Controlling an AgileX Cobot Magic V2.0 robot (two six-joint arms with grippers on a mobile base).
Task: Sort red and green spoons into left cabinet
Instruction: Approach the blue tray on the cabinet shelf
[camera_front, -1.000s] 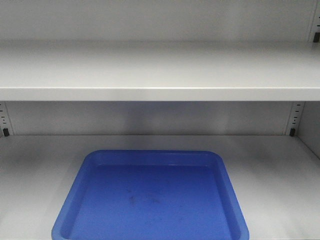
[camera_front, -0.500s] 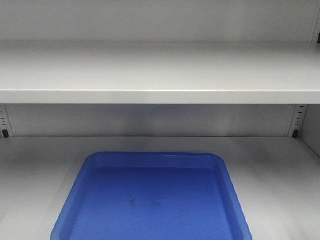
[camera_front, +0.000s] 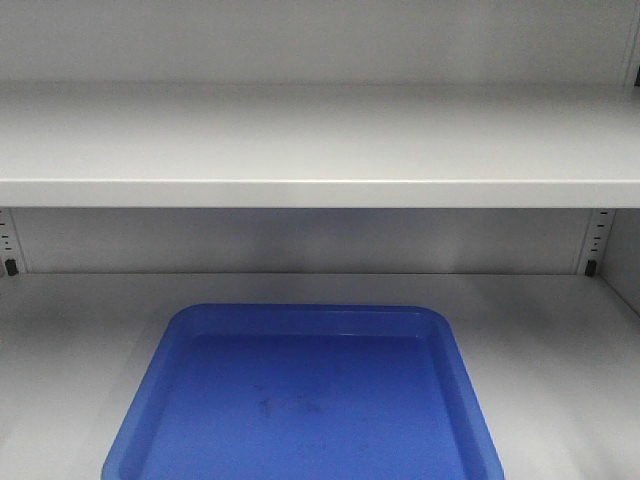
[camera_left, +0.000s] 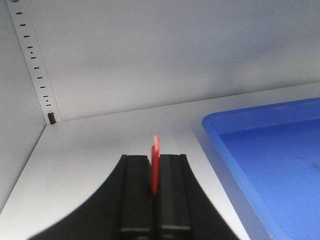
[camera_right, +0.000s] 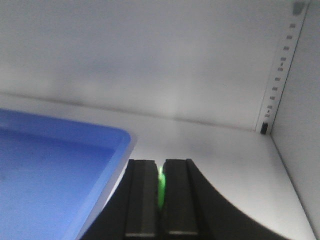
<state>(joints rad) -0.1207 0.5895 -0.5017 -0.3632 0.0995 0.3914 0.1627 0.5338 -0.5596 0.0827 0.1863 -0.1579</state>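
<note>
Two spoons, one per gripper, both inside the left cabinet (camera_front: 320, 140).

The left gripper (camera_left: 155, 161) had its jaws clamped on the red spoon (camera_left: 155, 170). The spoon sat edge-on btwn the black fingers (camera_left: 134, 190), w/ its tip poking just past them. Couldn't tell handle end from bowl end. The gripper hung over bare lower shelf (camera_left: 95, 145), just left of the blue tray (camera_left: 235, 120) and not touching it. The slotted upright (camera_left: 34, 60) and the grey back wall (camera_left: 175, 45) were ahead of it.

The right gripper (camera_right: 160, 167) had its jaws pressed tight on the green spoon (camera_right: 161, 187). Only a thin bright strip showed in the gap, too little to tell which part. This gripper was over the shelf just right of the tray's rounded corner (camera_right: 122, 137), w/ the right-side upright (camera_right: 279, 70) ahead near the back corner.

From the front view, the tray rim (camera_front: 310, 312) lay flat on the lower shelf approx mid-width. It had faint scuffs on its floor and grey shelf on both sides. The upper shelf (camera_front: 320, 190) ran across above it.
</note>
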